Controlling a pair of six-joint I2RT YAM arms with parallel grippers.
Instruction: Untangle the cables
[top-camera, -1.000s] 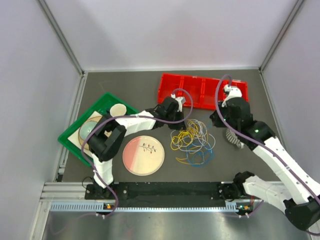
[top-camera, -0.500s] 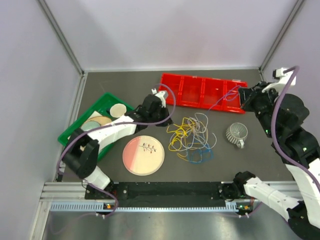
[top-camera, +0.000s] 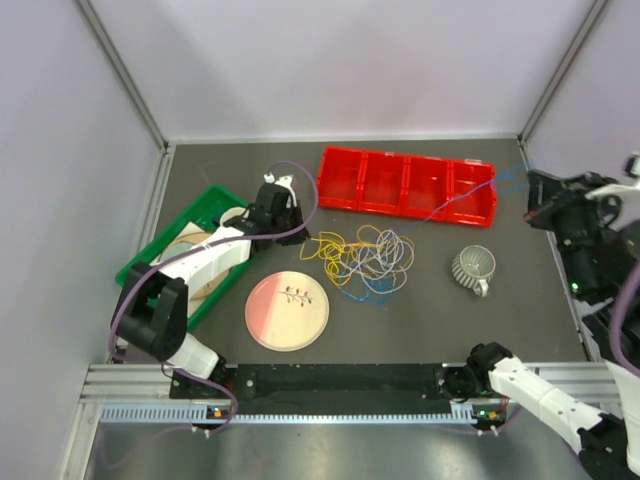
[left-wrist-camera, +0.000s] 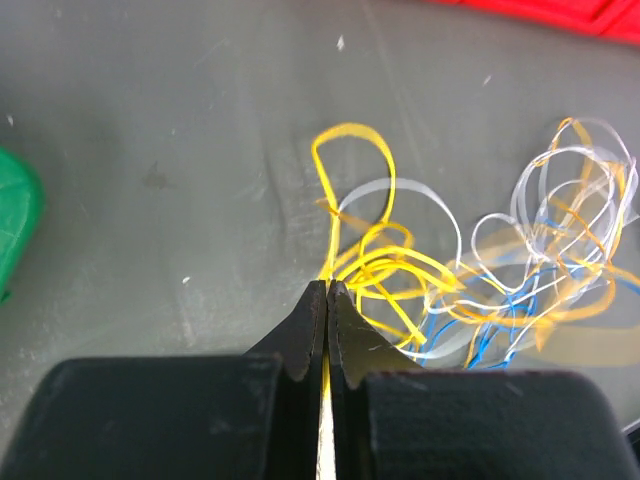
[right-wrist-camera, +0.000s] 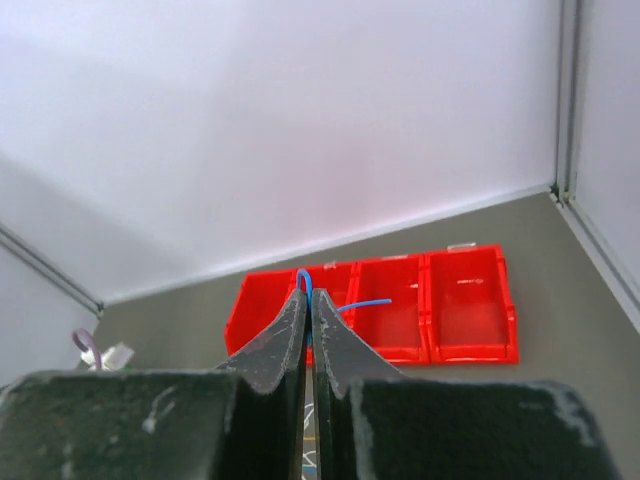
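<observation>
Left tool (left-wrist-camera: 326, 292) is pressing shut, pinching a thin yellow cable (left-wrist-camera: 331, 215). Right tool (right-wrist-camera: 306, 298) is also closed tight, pinching a blue cable (right-wrist-camera: 352, 303), which is running straight over the red bin tray (top-camera: 405, 182). The cables (top-camera: 362, 258) are lying in a loose, looping tangle on the table (top-camera: 430, 320), a dark grey, scuffed surface.

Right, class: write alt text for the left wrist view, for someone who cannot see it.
The left gripper is shut on a yellow cable leading into a tangle of yellow, white and blue cables on a dark table. A green tray sits far left.
</observation>
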